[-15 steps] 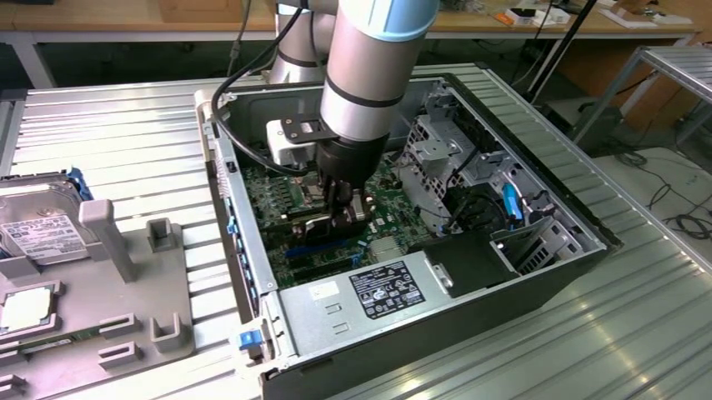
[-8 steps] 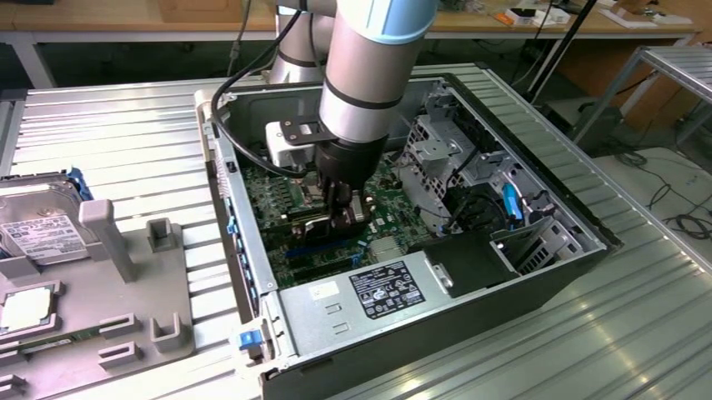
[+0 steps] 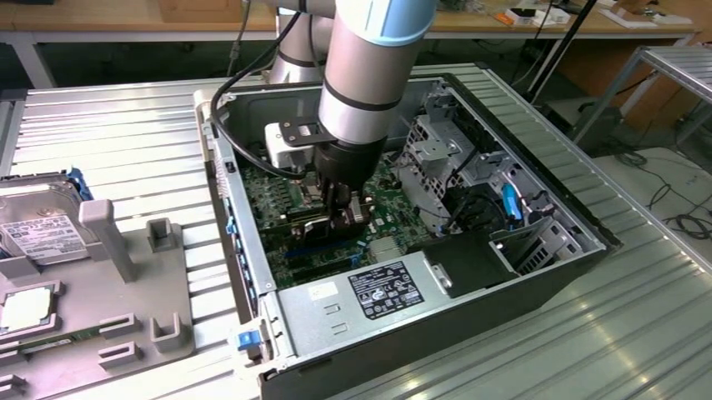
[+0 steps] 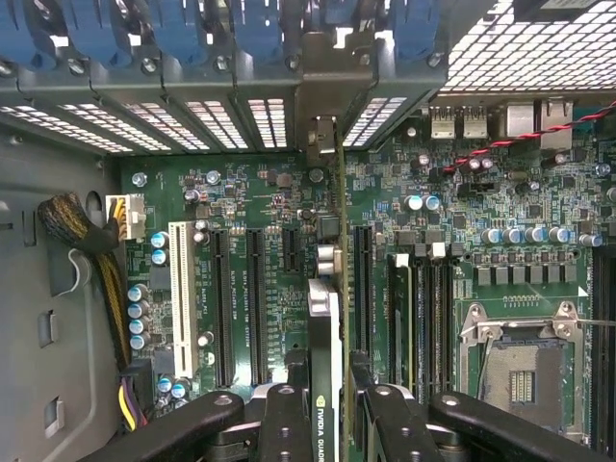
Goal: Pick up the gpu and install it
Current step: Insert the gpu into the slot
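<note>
Exterior view: pincer [image 3: 347,212] reached down inside the open computer case [image 3: 579,250], fingers closed on the upper edge of the gpu [image 3: 325,223], which stood on edge just beneath them, over the green motherboard [image 3: 267,196]; power supply [image 3: 373,292] lay near the pincer toward the case's front corner, hard drive [image 3: 39,225] well apart on the grey holder tray [image 3: 122,275] outside the case. Wrist view: pincer [image 4: 327,404] gripped the gpu [image 4: 325,318] edge-on, the thin card running straight away from the fingers [image 4: 284,419] toward the rear slot brackets [image 4: 322,115], lying in line with the expansion slots [image 4: 255,298] beside it; whether it was seated could not be told. Handling, judged: light, stiff, thin card; fragile at components and edge contacts; smooth faces could slip. Best held by the bare top edge, near mid-length, kept upright.
</note>
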Tool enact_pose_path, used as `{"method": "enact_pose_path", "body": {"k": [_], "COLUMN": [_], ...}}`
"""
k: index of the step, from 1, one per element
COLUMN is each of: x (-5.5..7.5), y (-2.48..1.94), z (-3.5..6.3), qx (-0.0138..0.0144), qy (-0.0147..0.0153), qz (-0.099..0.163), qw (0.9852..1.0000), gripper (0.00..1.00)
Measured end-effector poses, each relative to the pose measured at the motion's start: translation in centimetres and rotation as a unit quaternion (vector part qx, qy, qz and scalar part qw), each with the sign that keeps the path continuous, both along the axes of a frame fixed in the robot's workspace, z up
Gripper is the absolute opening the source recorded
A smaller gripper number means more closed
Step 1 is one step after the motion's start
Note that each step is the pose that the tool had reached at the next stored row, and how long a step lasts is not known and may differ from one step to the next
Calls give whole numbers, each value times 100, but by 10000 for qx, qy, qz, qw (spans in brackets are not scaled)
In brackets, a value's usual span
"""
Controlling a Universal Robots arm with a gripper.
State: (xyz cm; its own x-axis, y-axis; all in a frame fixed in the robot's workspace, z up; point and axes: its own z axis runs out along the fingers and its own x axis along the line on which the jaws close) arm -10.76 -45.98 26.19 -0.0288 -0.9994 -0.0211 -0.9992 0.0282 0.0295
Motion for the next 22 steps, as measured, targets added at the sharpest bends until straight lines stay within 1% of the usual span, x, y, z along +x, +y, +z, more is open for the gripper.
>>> {"method": "enact_pose_path", "body": {"k": [13, 18, 22], "x": [0, 0, 0], "y": [1, 0, 0], "z": [-2, -17, -52], "qx": [0, -2, -2], "qy": [0, 0, 0], "qz": [0, 0, 0], "qw": [10000, 10000, 10000], "gripper": [27, 27, 27]}}
